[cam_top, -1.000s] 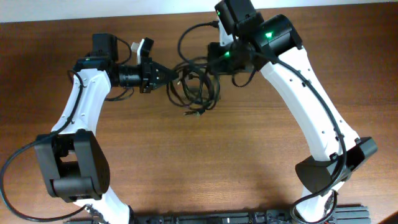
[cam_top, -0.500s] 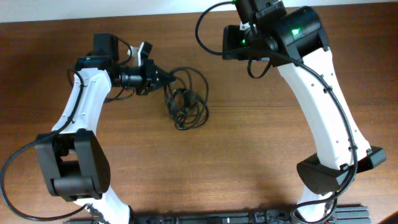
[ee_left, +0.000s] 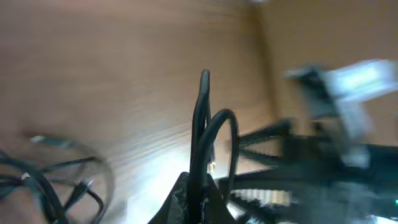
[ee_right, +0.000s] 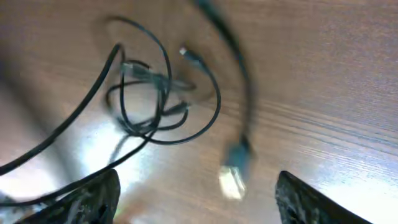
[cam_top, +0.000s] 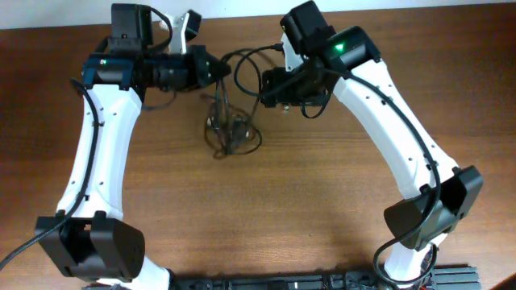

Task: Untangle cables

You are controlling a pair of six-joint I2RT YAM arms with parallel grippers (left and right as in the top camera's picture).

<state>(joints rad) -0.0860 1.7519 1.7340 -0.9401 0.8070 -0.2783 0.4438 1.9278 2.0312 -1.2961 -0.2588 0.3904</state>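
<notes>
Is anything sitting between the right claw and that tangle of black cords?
Nothing visible does. From the open right gripper, the tangled thin black cables hang in plain view above the brown wooden table.

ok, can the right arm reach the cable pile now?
Probably yes: the right gripper is open with the pile in clear view ahead, nothing between. The left gripper pinches several strands.

White arm links (cam_top: 103, 157), black joints (cam_top: 165, 74) — green LEDs (cam_top: 339, 46)

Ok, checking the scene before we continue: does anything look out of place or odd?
Nothing damaged or spilled. The cables hang in a knotted bunch above the table, with several strands held by the left gripper, jaws shut; the right gripper is open.
</notes>
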